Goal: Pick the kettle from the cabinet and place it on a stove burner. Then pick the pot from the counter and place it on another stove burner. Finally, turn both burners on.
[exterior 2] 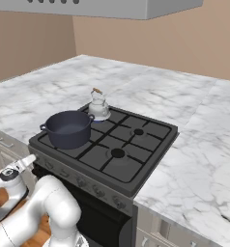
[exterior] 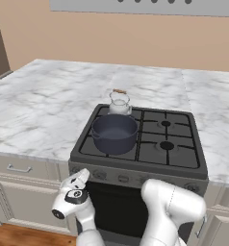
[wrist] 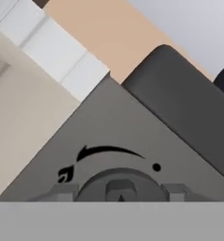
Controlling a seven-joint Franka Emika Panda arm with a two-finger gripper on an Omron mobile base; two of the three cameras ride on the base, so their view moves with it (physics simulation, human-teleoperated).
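Note:
The silver kettle (exterior: 120, 103) (exterior 2: 98, 107) stands upright on the rear left burner. Just in front of it, the wide dark pot (exterior: 115, 133) (exterior 2: 68, 128) sits on the front left burner. Both right burners (exterior: 166, 145) (exterior 2: 118, 153) are bare. My gripper (exterior: 84, 173) (exterior 2: 30, 159) (wrist: 119, 194) is low at the left end of the range's front panel. In the hand view its two tips flank a round grey knob (wrist: 121, 181) under a flame mark and a curved arrow, pressed against its sides. A blue flame shows under the kettle. The cabinet is out of view.
White marble counter (exterior: 49, 101) (exterior 2: 199, 159) surrounds the dark range (exterior: 135, 166) on both sides and behind. Beige drawer fronts (exterior: 20, 168) lie left of the range below the counter edge. More knobs (exterior 2: 97, 192) line the front panel. A grey hood (exterior 2: 136, 7) hangs above.

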